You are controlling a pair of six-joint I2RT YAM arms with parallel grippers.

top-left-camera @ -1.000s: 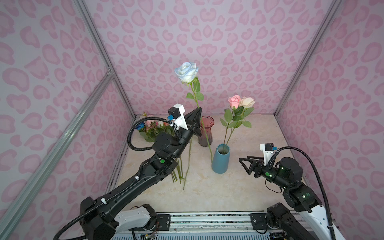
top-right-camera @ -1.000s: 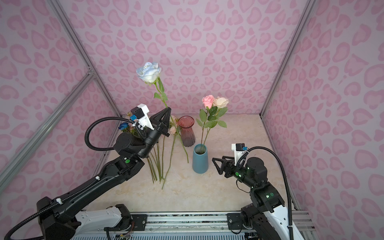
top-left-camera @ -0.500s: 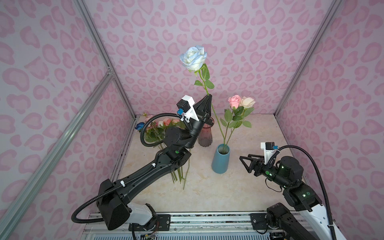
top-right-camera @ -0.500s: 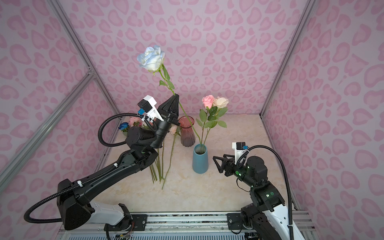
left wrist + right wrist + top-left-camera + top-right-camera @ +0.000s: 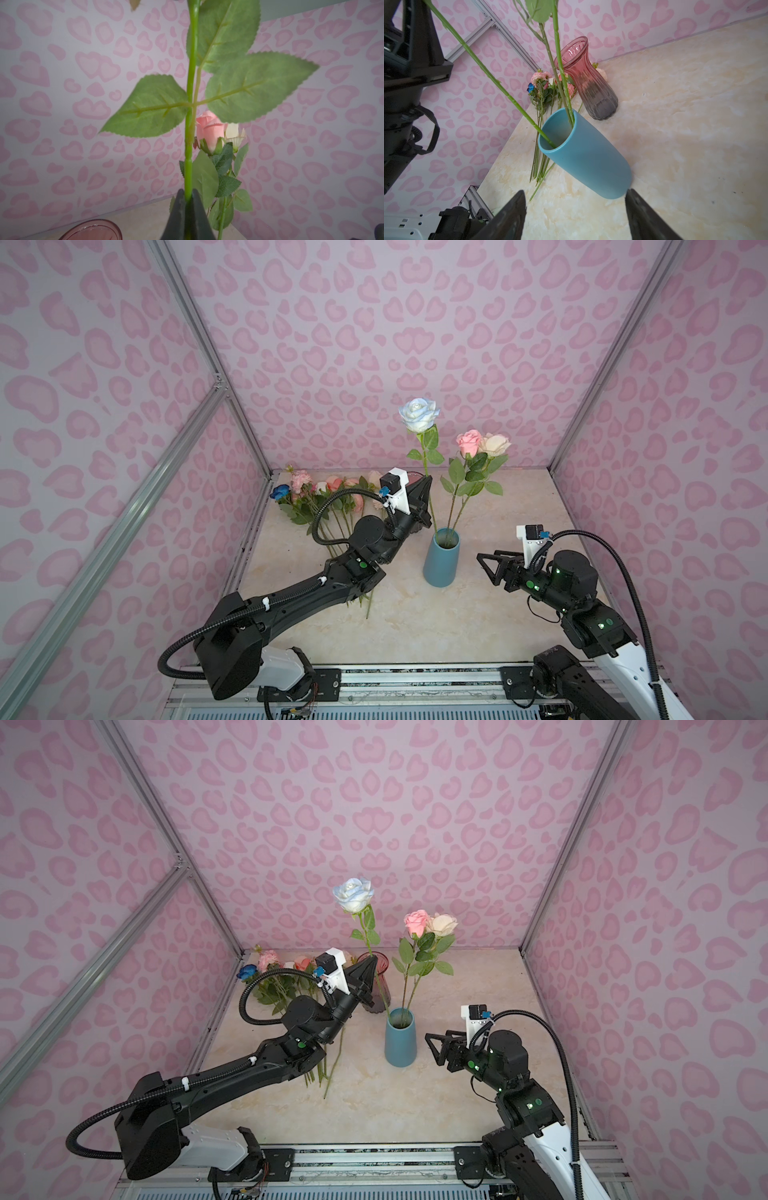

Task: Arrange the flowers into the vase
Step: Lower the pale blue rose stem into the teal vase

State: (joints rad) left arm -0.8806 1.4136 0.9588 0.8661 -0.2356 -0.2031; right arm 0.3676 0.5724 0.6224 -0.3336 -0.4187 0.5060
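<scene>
The left end effector (image 5: pixel 188 195) is clenched on the green stem of a blue-white rose (image 5: pixel 418 414). It holds the flower nearly upright, and the right wrist view shows the stem's lower end inside the mouth of the blue vase (image 5: pixel 441 560). Two more stems already stand in that vase, topped by a pink rose (image 5: pixel 469 442) and a cream rose (image 5: pixel 494 443) whose blooms touch side by side. The right end effector (image 5: pixel 486 570) hovers released just beside the vase, its jaws wide apart and pointed at the vase's body without touching it. Behind the left end effector stands a red vase (image 5: pixel 379 990) of ribbed glass, upright near the back wall. The loose flowers (image 5: pixel 320 493) lie in a heap on the bench (image 5: pixel 519 510) at the back left corner, pink and peach blooms and one dark blue, their stems stretching forward under the left arm. The bench is pale marbled beige. Walls (image 5: pixel 374 323) printed with pink hearts enclose it on three sides, braced by silver posts (image 5: pixel 199 344).
</scene>
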